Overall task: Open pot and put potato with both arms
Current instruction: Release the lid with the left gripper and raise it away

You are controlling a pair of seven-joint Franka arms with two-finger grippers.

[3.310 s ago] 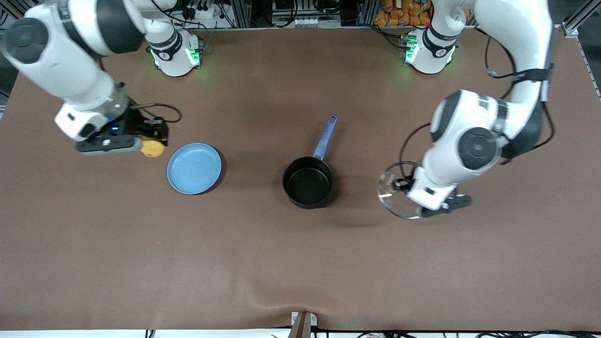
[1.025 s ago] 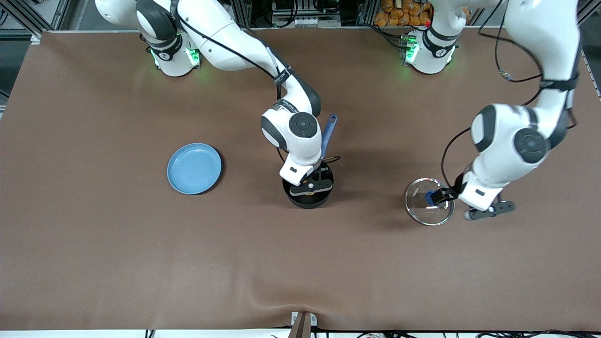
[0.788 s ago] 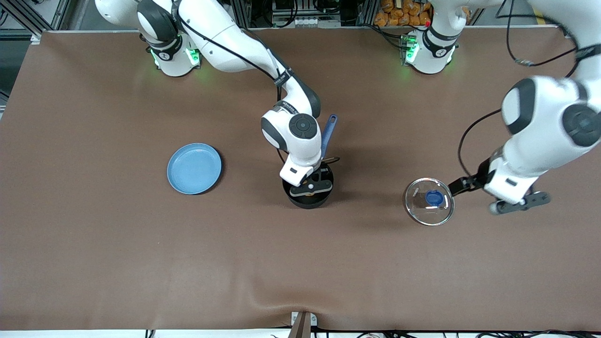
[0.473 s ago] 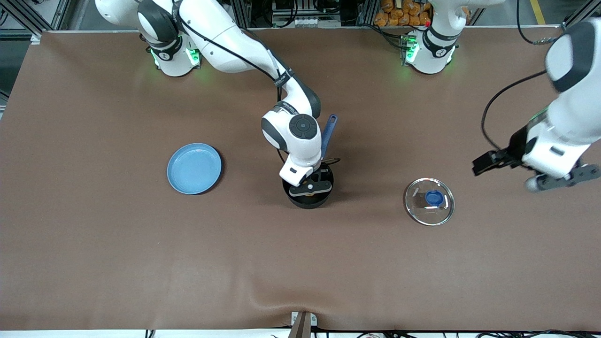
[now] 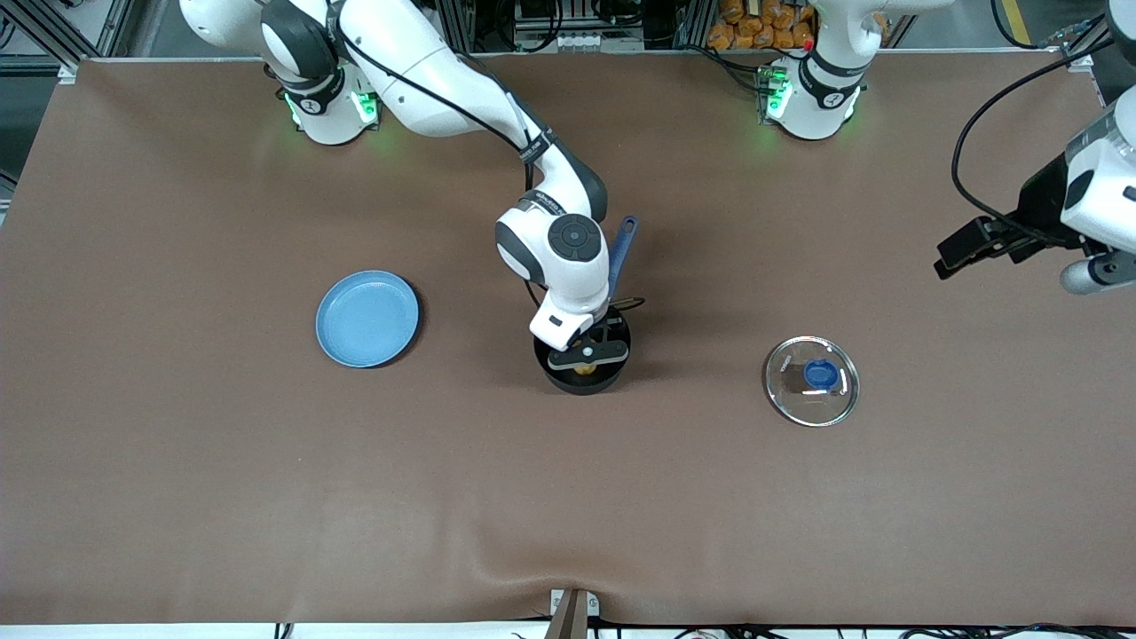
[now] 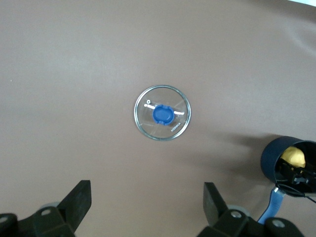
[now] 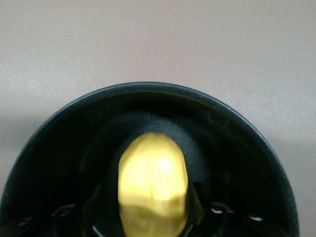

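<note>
- Lid (image 5: 812, 380): clear glass disc with a blue knob, flat on the table toward the left arm's end, nearest the front camera of the task's things, well apart from the pot. Nothing touches it.
- Pot (image 5: 581, 380): black saucepan, uncovered, mid-table; its blue handle (image 5: 621, 253) points away from the front camera.
- Potato (image 7: 154, 182): yellow oval lump inside the pot's mouth, low between the dark walls. Whether it rests on the pot's floor cannot be told.
- Right gripper (image 5: 586, 355): directly over the pot, reaching down into its mouth. In the right wrist view its dark fingers (image 7: 91, 207) stand on either side of the potato; whether they grip it or have parted from it cannot be told.
- Step in hand, as judged: release of the potato into the pot. Done well, the fingers part fully while low, then the gripper lifts straight up, clear of the rim, so the pot is not dragged or tipped.
- Plate (image 5: 366, 318): flat, light blue, bare, toward the right arm's end, beside the pot but well apart.
- Left gripper (image 5: 972, 248): high over the left arm's end of the table, fingers (image 6: 79, 200) wide apart, empty; this arm is still drawing up and away from the lid.
</note>
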